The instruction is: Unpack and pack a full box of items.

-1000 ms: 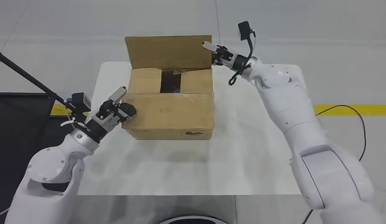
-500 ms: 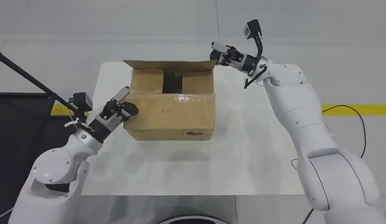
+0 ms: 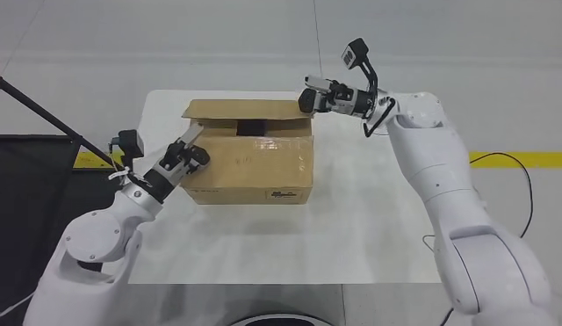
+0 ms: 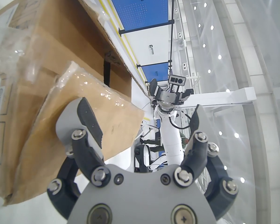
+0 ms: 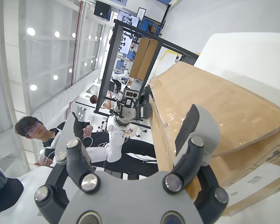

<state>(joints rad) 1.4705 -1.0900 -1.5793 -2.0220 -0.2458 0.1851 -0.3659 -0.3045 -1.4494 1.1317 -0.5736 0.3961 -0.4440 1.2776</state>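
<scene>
The cardboard box (image 3: 255,163) is sitting in the middle of the white table (image 3: 369,229), its rear flap (image 3: 246,109) tilted partway down over the opening. The right gripper (image 3: 307,95) is hovering at the far right corner, and the left gripper (image 3: 198,143) is pressing against the box's left end.

robotics lab hall: yellow floor lines (image 3: 509,157), blue panels (image 4: 140,1), monitors (image 5: 128,19)

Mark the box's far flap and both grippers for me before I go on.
far flap (image 3: 248,109), top view, middle of the flap's brown panel.
left gripper (image 4: 141,104), left wrist view, midway between its open fingertips.
right gripper (image 5: 132,111), right wrist view, midway between its open fingertips.
</scene>
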